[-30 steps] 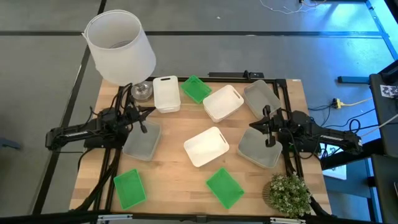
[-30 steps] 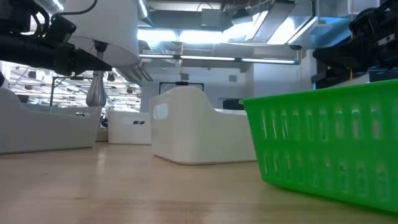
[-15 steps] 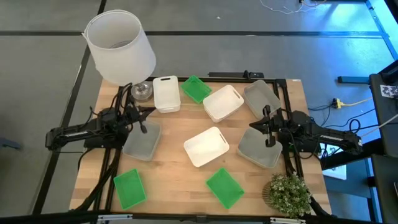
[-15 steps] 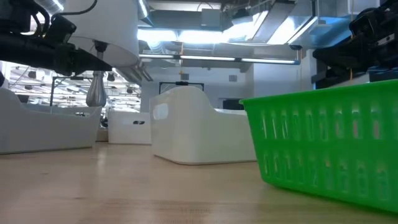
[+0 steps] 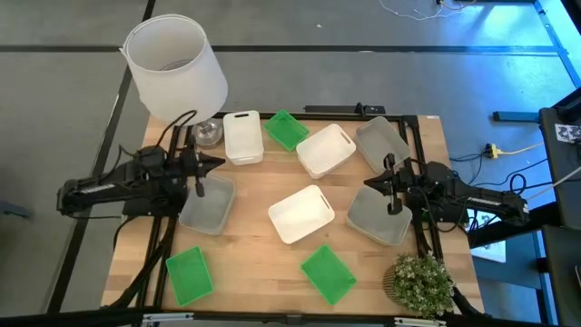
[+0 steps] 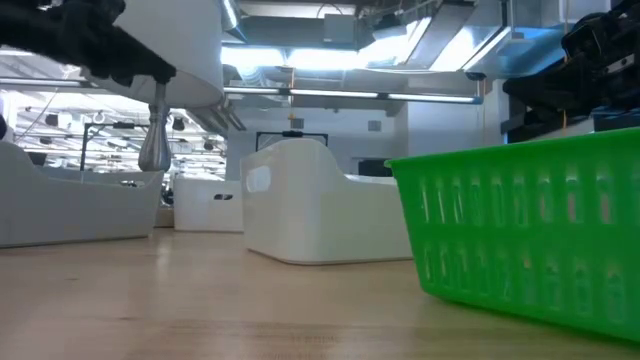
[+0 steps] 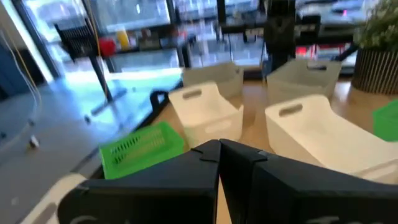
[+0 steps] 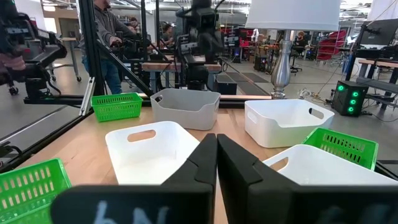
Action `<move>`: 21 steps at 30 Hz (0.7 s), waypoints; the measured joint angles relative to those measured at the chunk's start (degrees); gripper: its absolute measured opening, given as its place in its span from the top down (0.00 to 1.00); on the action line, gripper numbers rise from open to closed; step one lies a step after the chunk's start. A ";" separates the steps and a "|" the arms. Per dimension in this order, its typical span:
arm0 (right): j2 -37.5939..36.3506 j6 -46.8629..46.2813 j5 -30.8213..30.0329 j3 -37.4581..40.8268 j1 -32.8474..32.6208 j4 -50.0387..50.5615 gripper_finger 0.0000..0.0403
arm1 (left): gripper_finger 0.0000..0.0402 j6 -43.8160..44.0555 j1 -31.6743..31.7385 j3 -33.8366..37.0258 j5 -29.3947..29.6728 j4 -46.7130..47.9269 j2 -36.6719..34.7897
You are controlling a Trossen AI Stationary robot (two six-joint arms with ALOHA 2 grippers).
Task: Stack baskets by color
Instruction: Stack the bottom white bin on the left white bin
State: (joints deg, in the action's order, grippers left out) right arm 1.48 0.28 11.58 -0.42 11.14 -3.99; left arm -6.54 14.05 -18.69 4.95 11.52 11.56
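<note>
Table: wooden top, nine baskets scattered singly, none stacked.
High view: left gripper, jaws pressed together, above grey basket at 9 o'clock; right gripper, jaws together, over grey basket at 3 o'clock.
Low view: green basket and white basket close up.
Right wrist view: people at left.
</note>
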 joint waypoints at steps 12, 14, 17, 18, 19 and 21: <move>0.00 0.01 0.01 0.02 0.00 0.00 0.97 | 1.00 15.63 -0.20 -23.61 0.06 26.11 28.38; 0.00 0.00 0.00 0.00 0.00 0.00 0.97 | 1.00 18.59 -0.48 -27.14 -0.07 31.74 32.14; 0.00 0.00 0.02 0.00 0.00 0.00 0.97 | 1.00 23.94 -0.61 -30.60 -2.87 37.88 35.48; 0.00 0.00 0.01 0.00 0.00 0.00 0.97 | 1.00 25.84 -0.64 -31.21 -4.71 38.54 36.01; 0.00 0.00 0.01 0.01 0.00 0.00 0.97 | 1.00 27.37 -0.63 -31.51 -6.70 38.53 36.28; 0.00 0.00 0.01 0.00 -0.01 0.00 0.97 | 1.00 28.67 -0.64 -31.74 -10.53 38.48 36.45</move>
State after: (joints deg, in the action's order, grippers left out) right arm 1.48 0.27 11.59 -0.42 11.13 -3.99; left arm 22.13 13.41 -50.43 -5.58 50.00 48.01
